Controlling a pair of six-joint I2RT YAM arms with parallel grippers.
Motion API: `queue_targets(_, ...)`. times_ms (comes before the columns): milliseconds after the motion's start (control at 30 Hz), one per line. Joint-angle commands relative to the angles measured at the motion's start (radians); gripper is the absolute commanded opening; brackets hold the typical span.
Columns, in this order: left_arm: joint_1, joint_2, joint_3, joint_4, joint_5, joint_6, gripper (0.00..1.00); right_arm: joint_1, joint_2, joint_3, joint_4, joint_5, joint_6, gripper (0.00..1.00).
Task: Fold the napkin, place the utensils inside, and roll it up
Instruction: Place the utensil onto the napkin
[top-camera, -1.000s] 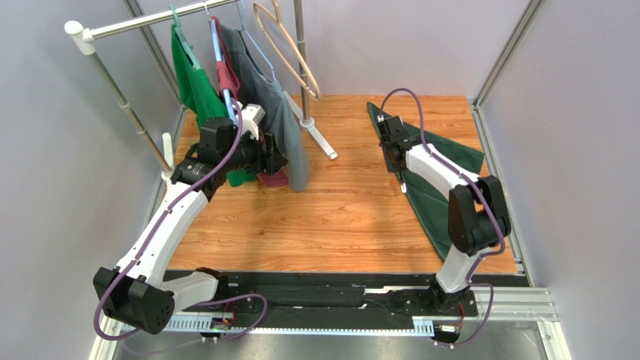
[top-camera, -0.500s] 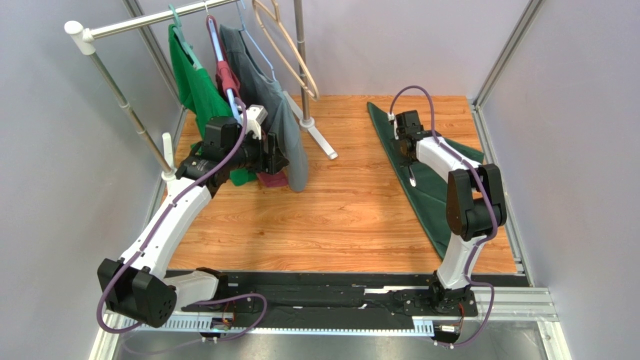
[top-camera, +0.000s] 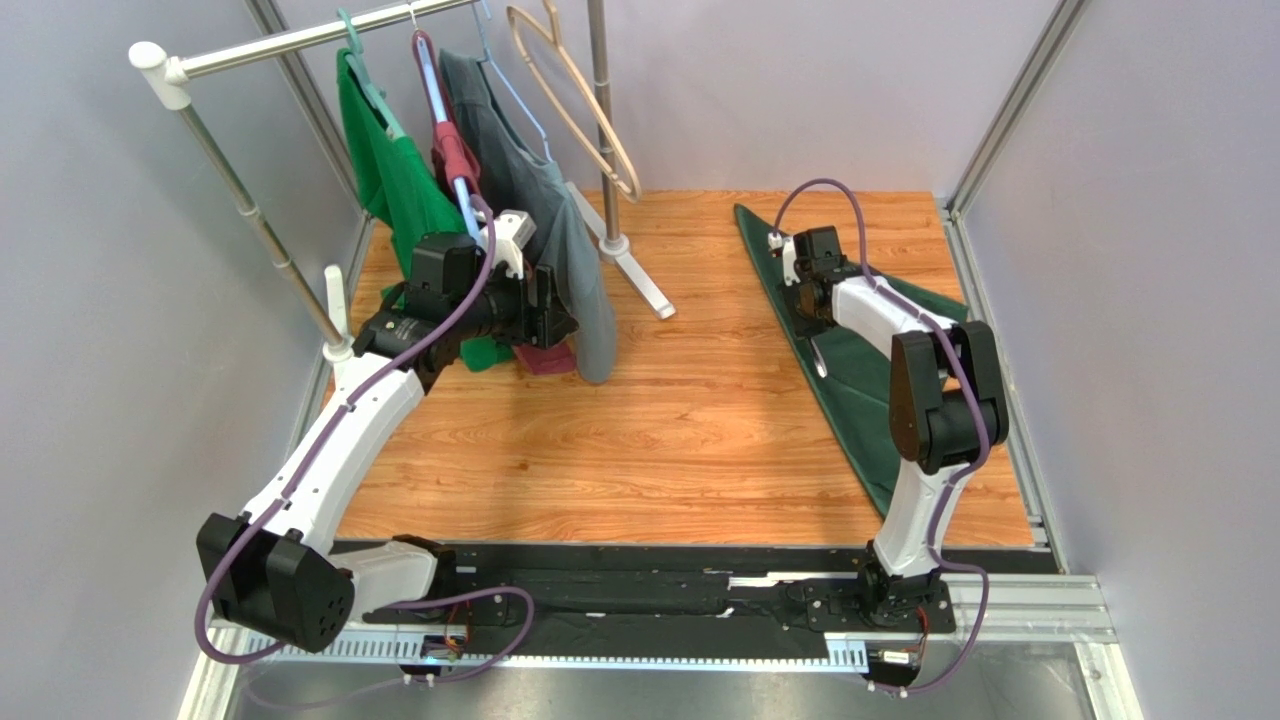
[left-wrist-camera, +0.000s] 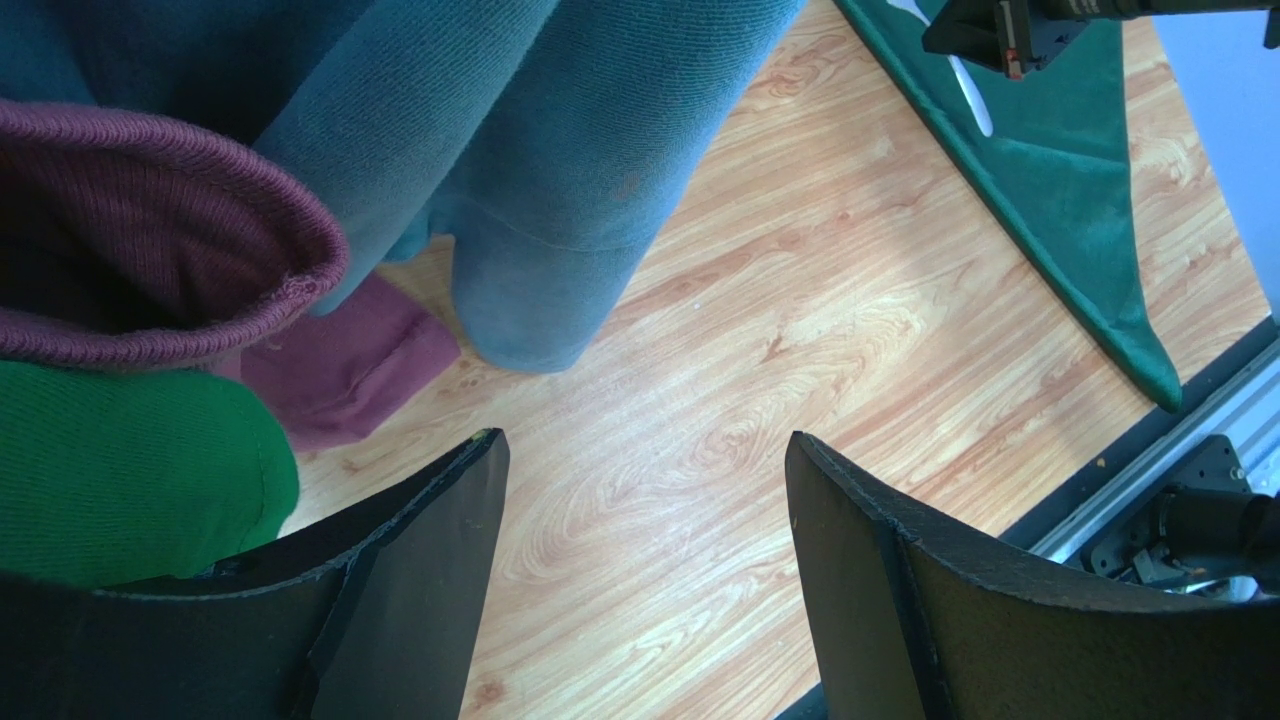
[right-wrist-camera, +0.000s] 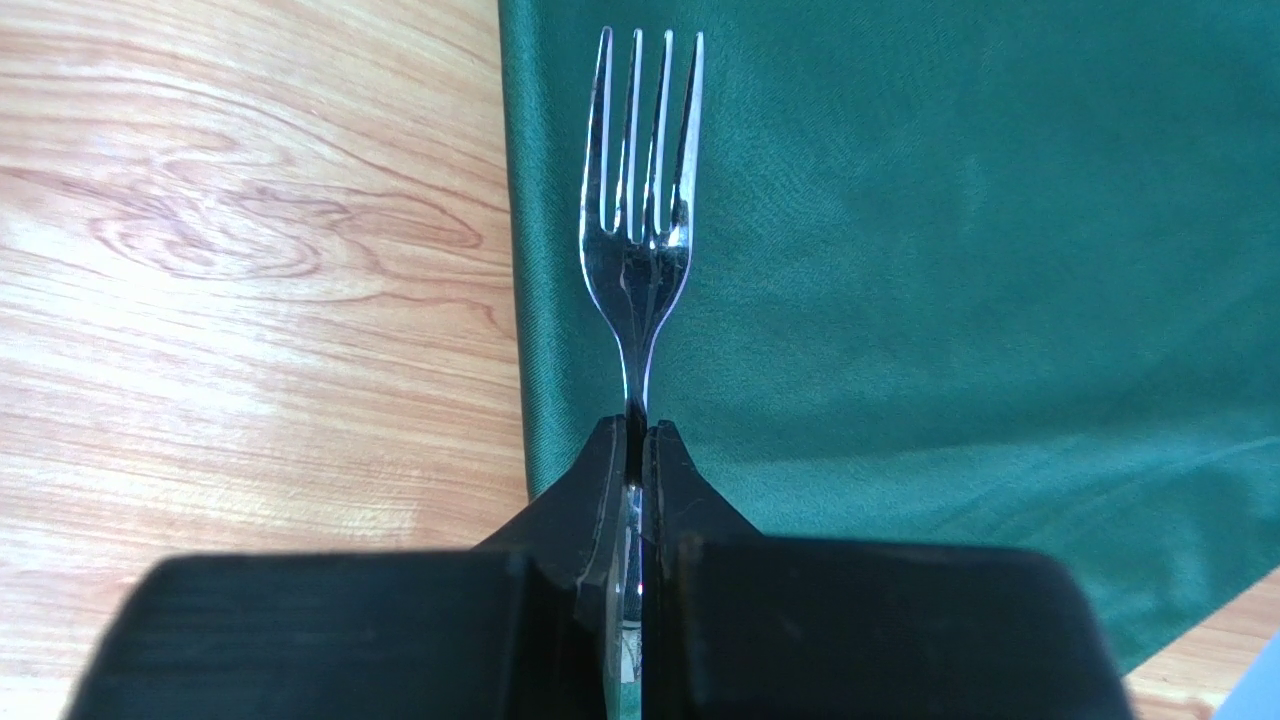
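Note:
The dark green napkin (top-camera: 876, 393) lies folded into a long triangle on the right of the wooden table. It also shows in the right wrist view (right-wrist-camera: 977, 225) and the left wrist view (left-wrist-camera: 1082, 165). My right gripper (top-camera: 818, 321) is shut on the handle of the small silver fork (right-wrist-camera: 643, 225). It holds the fork above the napkin's left folded edge, tines pointing away from the jaws (right-wrist-camera: 639, 438). In the top view the fork (top-camera: 821, 357) shows just below the gripper. My left gripper (left-wrist-camera: 646, 450) is open and empty, over bare wood by the hanging clothes (top-camera: 553, 308).
A clothes rack (top-camera: 271, 53) stands at the back left with a bright green shirt (top-camera: 383, 165), a grey-green shirt (top-camera: 564, 240), a maroon garment (left-wrist-camera: 166, 225) and an empty wooden hanger (top-camera: 579, 90). Its white foot (top-camera: 643, 282) reaches onto the table. Grey walls close in both sides.
My right gripper has lowered the fork and moved it slightly to the right, over the napkin's left side. The left arm has barely moved.

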Motion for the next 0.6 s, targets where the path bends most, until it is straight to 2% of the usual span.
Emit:
queue_targets(0,0.008,-0.002,0.002,0.015,0.005,0.014,0.77,-0.011,0.021,0.006,0.032,-0.021,-0.022,0.0)
queue_targets(567,0.009,-0.002,0.002,0.016,0.01,0.012,0.77,-0.011,0.056,-0.003,0.01,-0.045,-0.047,0.0)
